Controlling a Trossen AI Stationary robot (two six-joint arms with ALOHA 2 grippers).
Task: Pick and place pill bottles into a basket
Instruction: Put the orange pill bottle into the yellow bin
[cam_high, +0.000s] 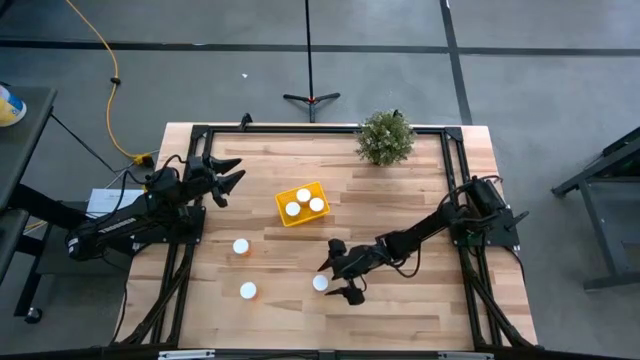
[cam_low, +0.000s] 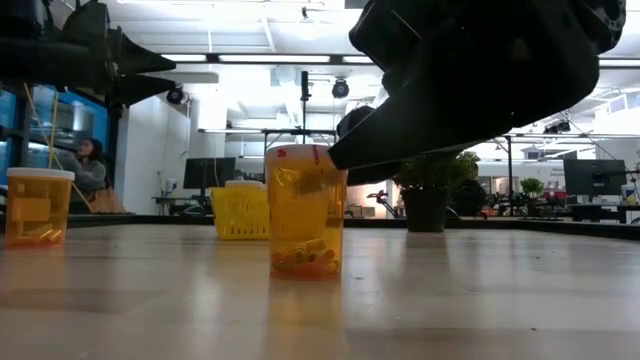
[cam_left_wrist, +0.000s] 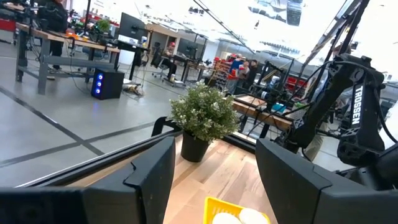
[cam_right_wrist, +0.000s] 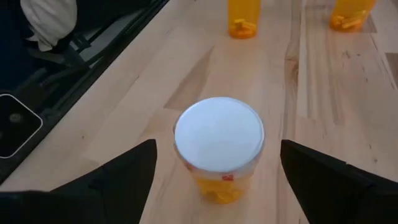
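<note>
Basket (cam_high: 301, 204): yellow, set near the middle of the wooden table (cam_high: 420, 300), turned at an angle to the table edges. Three bottles (cam_high: 303, 195) stand inside it, white caps up, touching or nearly touching one another.

Three further bottles stand upright on the table on the near side of the basket, away from the plant (cam_high: 386, 137). One bottle (cam_high: 241, 246) is near the basket, off its left corner. A second bottle (cam_high: 248, 290) stands farther from the basket, beyond the first and close to the near table edge. The third bottle (cam_high: 320, 283) stands on the basket's right-hand near side, well apart from it, and sits between the fingers of the right gripper (cam_high: 338, 280).

Right gripper: fingers spread wide, one on each side of the third bottle (cam_right_wrist: 219, 146), with clear table showing between each finger and the bottle wall. No contact is visible. The low view shows this bottle (cam_low: 305, 213) upright on the table with the gripper body above and to the right of it, the basket (cam_low: 242, 212) farther back.

Left gripper (cam_high: 228, 175): raised off the table on the basket's left side, near the left frame rail, fingers (cam_left_wrist: 149, 177) parted and holding nothing. It points toward the basket (cam_left_wrist: 236, 213) and the plant (cam_left_wrist: 204, 118).
</note>
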